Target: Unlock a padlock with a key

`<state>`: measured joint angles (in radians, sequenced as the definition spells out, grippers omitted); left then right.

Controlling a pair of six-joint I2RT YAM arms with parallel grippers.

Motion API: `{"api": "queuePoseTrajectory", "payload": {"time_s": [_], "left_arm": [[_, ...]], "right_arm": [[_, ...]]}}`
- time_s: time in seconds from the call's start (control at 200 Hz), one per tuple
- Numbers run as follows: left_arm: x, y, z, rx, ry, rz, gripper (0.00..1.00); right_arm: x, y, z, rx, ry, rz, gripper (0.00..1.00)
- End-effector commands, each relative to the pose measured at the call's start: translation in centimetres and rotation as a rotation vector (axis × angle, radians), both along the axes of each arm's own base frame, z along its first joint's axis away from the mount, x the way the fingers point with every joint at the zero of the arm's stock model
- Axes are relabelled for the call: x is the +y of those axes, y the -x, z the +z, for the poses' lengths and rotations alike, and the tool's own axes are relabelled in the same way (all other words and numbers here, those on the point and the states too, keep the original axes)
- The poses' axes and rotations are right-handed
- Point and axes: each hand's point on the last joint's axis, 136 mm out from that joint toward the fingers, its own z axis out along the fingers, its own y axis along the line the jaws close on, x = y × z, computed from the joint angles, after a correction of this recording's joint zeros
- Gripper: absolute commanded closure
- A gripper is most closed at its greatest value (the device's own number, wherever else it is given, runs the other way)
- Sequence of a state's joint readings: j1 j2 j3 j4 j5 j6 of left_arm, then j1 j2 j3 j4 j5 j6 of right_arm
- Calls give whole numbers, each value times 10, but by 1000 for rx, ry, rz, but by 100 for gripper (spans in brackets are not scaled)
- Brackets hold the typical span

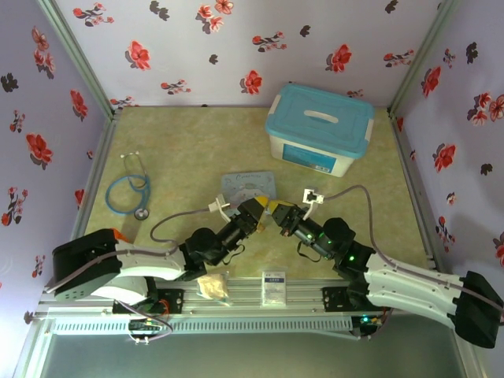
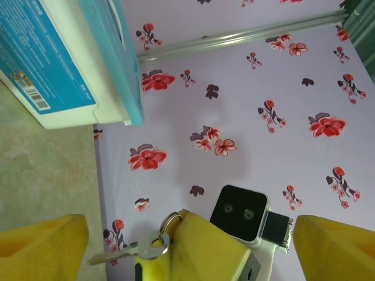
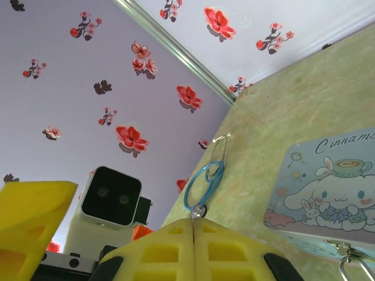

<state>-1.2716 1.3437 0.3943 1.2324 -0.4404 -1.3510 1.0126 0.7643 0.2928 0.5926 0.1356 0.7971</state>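
The right gripper (image 3: 193, 231) has its two yellow fingers pressed tight together, and it pinches the key (image 2: 151, 248); the round end of the key sits at the fingertips with a small ring (image 2: 167, 220) on it, and the thin end sticks out to one side; in the right wrist view the bit of metal seen just past the shut fingers is the stethoscope's end, on the table beyond. The left gripper (image 1: 258, 213) is right in front of it, nose to nose; it is spread wide, with one yellow finger (image 2: 41, 249) on each side of the right hand's tips, and it holds nothing.

Just past the two hands lies the pale blue cartoon tin (image 3: 319, 187), flat on the table (image 1: 189, 150); at the tin's edge nearest the right hand hangs a thin silver loop (image 3: 347, 263); the picture cuts it off, so I cannot tell if it belongs to the padlock.

Behind the hands, by the arm bases, lie a small white packet (image 1: 273, 287) and a crumpled pale thing (image 1: 213, 286). Further out, off to the left hand's side, a blue stethoscope (image 1: 130, 193) lies on the table; furthest of all, past the right hand and near the back wall, stands a big white box with a blue lid (image 1: 319, 126).
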Motion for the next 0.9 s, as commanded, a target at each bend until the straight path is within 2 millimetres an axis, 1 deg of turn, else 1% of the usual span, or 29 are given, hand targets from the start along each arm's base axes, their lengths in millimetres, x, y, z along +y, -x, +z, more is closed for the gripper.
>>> {"api": "queuePoseTrajectory", "payload": {"time_s": [0.0,0.1,0.175,0.215,0.255,0.29,0.335,0.375,0.455,0.57,0.615,0.725,0.865,0.895], "left_arm": [[13,-3,16,-33,46,47,13],[14,-4,19,-35,56,46,17],[14,-4,21,-45,51,44,19],[13,-4,17,-37,40,40,20],[11,-6,8,-2,26,36,20],[9,-7,0,36,15,30,17],[6,-8,-9,67,4,25,11],[2,-7,-12,75,5,13,7],[-7,-5,-9,57,19,-14,1],[-21,-2,-6,52,37,-49,0],[-22,-2,-6,57,51,-53,0],[-18,-3,-7,66,60,-38,0],[3,-5,1,31,56,23,0],[9,-6,2,24,57,37,2]], "right_arm": [[-4,0,-6,17,3,-20,100],[-5,-1,-11,22,12,-27,100],[-5,-2,-12,19,12,-30,100],[-4,-2,-10,15,7,-30,100],[-4,-3,-7,8,-3,-32,100],[-4,-3,-5,4,-8,-32,100],[-2,-4,-2,-5,-5,-33,100],[1,-5,0,-11,1,-28,100],[8,-7,1,-18,10,-15,100],[21,-10,3,-22,4,7,100],[26,-10,4,-24,-3,21,100],[31,-11,-1,-11,-13,29,100],[29,-8,-10,5,-9,24,100],[29,-6,-12,10,-3,26,100]]}}
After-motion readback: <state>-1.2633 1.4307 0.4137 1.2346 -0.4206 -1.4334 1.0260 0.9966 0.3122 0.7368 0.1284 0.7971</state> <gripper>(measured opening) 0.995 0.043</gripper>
